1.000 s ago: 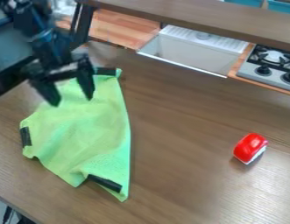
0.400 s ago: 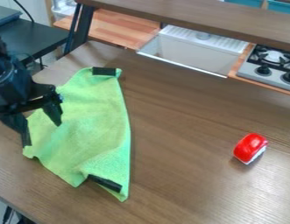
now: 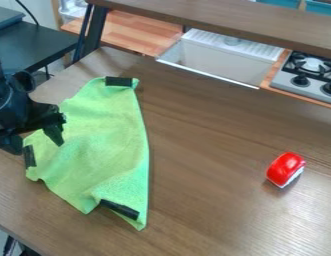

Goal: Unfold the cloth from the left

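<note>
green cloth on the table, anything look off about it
The green cloth lies askew: its outline is lopsided rather than square, and it is rumpled by the black strip near its lowest corner, so it seems not fully spread. I see no spill or damage on the table.

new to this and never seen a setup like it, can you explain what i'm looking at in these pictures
The machine is a black robot arm at the left edge. Its gripper, the grasping end, is over the left side of a green cloth, its jaws standing apart. It doesn't appear to be holding anything. All the pictures come from one fixed camera looking down at a slant.

The cloth lies on a brown wooden table, with dark patches at three of its corners. Over to the right is a small red and white object. Behind the table are a white sink and a stove.
</note>
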Robot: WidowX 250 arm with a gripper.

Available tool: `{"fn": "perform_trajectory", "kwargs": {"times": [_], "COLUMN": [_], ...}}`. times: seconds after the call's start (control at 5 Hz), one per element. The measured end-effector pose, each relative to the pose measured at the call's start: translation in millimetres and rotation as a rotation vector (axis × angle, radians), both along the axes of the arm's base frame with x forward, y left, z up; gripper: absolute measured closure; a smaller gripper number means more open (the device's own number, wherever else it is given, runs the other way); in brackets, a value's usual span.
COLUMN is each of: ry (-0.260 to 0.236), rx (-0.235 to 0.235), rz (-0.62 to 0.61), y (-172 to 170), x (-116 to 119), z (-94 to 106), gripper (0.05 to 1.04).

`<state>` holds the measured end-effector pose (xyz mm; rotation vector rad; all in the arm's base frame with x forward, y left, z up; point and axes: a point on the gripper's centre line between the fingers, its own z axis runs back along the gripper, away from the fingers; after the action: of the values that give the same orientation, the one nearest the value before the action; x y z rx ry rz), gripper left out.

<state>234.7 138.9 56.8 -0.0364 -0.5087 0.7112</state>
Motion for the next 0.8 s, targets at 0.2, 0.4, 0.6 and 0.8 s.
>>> {"fn": "perform_trajectory", "kwargs": {"times": [0.2, 0.4, 0.6, 0.8], "ry": [0.001, 0.005, 0.013, 0.019], "rx": [-0.027, -0.029, -0.029, -0.021], "rz": [0.015, 0.025, 0.050, 0.053], "y": [6, 9, 17, 23], "x": [-3, -3, -7, -10], "z": [-9.0, -14.6, -20.1, -22.3], "gripper": [0.084, 0.084, 0.084, 0.084]}}
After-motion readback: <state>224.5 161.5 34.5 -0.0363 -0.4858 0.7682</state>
